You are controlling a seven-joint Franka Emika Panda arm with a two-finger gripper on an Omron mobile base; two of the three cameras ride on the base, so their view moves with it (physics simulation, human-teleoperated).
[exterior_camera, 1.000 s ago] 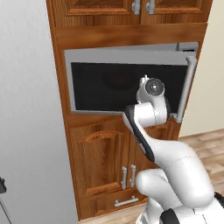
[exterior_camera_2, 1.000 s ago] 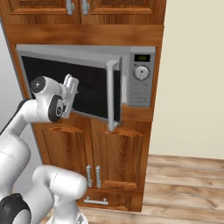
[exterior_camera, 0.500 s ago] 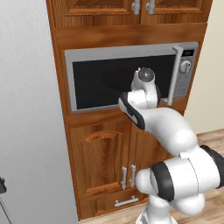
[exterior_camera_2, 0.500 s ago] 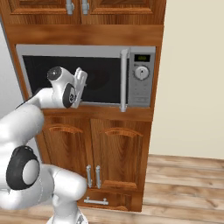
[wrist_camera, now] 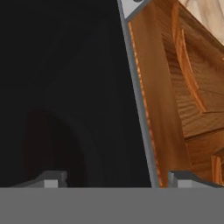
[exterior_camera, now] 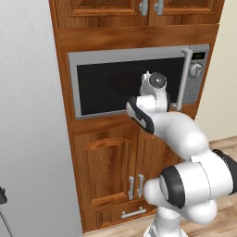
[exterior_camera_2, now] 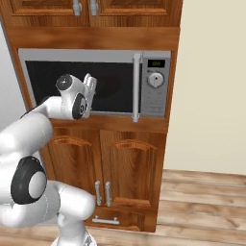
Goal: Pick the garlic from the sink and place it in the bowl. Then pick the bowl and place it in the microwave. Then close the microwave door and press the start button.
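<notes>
End effector apparently against shut microwave door.

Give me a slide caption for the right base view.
White arm's open two-finger gripper against the shut silver-framed, dark-windowed microwave door, left of its vertical grey bar handle.

The microwave door has a black window inside a silver frame and a grey bar handle; below the microwave door, cabinets show reddish-brown wood grain.

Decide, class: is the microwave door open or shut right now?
Shut. The microwave door lies flush with the control panel, its bar handle beside the panel, and no interior shows in either base view.
</notes>
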